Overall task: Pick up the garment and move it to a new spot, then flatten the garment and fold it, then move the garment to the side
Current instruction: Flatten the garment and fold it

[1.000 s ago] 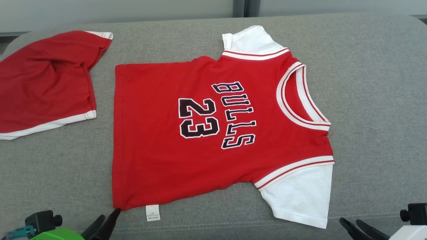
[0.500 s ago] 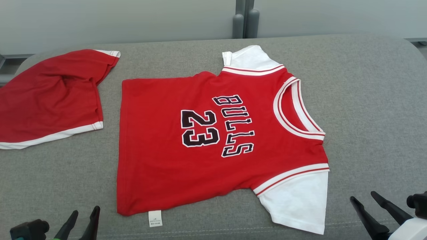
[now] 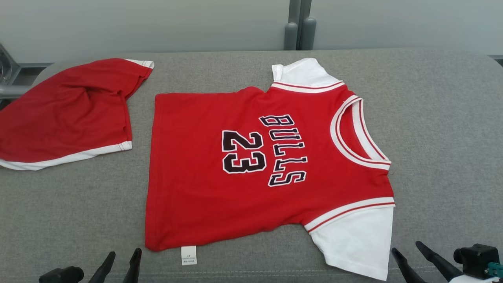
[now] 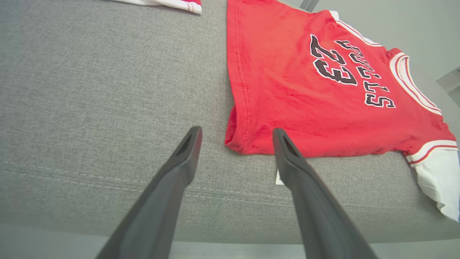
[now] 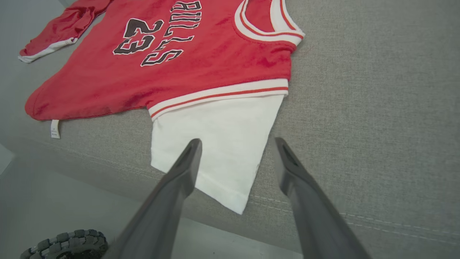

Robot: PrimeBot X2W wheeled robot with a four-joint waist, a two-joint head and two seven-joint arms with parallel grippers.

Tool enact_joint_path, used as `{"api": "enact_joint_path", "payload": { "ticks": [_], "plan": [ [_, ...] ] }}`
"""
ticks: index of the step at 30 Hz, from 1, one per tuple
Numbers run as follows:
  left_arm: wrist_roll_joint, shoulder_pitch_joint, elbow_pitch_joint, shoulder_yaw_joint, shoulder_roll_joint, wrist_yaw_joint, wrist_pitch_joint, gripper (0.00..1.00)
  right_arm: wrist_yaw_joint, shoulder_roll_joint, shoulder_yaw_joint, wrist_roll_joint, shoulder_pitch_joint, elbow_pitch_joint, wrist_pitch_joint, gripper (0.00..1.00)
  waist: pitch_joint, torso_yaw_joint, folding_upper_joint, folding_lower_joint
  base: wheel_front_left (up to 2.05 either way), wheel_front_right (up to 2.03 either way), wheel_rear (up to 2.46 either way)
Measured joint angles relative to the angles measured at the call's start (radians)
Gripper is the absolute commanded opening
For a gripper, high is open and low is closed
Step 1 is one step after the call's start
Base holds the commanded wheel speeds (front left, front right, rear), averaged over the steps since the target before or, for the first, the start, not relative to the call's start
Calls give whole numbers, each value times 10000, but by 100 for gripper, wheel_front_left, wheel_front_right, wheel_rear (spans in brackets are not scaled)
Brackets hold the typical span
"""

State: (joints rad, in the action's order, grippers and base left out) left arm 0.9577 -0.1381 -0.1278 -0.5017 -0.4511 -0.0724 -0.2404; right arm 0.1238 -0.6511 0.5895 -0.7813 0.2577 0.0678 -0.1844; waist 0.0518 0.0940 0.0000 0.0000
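A red "BULLS 23" jersey garment with white sleeves lies flat on the grey cushion, neck to the right, hem to the left. In the left wrist view the same garment shows its near hem corner just ahead of my fingers. My left gripper is open at the bottom left, close to that corner, holding nothing. My right gripper is open at the bottom right, beside the near white sleeve. In the right wrist view that sleeve lies between and beyond the fingertips, with the gripper above it.
A second red cloth with white trim lies crumpled at the cushion's far left. A pale wall with a grey post stands behind. The cushion's front seam runs close to my grippers. A black wheel shows on the floor below.
The head camera has tilted and shifted, so the whole picture moved. Both grippers stay open; the left one has drawn back from the jersey's hem corner, which it touched a second ago.
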Motion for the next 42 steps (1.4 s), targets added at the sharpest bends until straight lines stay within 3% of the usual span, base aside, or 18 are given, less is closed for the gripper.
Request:
{"api": "enact_joint_path", "payload": {
  "ticks": [30, 31, 32, 33, 34, 35, 37, 42],
  "plan": [
    [-826, 186, 240, 487, 598, 19, -82, 100, -117, 2242, 945, 136, -1153, -3289, 708, 99, 983, 180, 0, 0, 0, 0, 0],
    [-826, 186, 219, 476, 631, 19, -82, 100, -121, 2293, 941, 136, -1175, -3365, 708, 87, 987, 174, 0, 0, 0, 0, 0],
    [-826, 186, 182, 453, 656, 56, -82, 100, -123, 2349, 947, 136, -1212, -3444, 708, 48, 990, 166, 0, 0, 0, 0, 0],
    [-826, 191, 146, 418, 665, 127, -82, 100, -125, 2378, 953, 136, -1257, -3522, 708, 45, 993, 154, 0, 0, 0, 0, 0],
    [-823, 203, 105, 397, 690, 213, -82, 100, -153, 2382, 949, 136, -1293, -3595, 708, 33, 994, 141, 0, 0, 0, 0, 0],
    [-823, 218, 73, 359, 709, 286, -82, 100, -186, 2378, 945, 136, -1333, -3678, 708, 13, 993, 127, 0, 0, 0, 0, 0],
    [-748, 288, -130, 274, 767, 412, -67, 100, -270, 2385, 955, 136, -1465, -3894, 711, 0, 993, 80, 0, 0, 0, 0, 0],
    [-453, 397, -600, 199, 805, 568, 35, 100, -462, 2454, 1035, 136, -1660, -4119, 711, 0, 987, -16, 0, 0, 0, 0, 0]
  ]
}}
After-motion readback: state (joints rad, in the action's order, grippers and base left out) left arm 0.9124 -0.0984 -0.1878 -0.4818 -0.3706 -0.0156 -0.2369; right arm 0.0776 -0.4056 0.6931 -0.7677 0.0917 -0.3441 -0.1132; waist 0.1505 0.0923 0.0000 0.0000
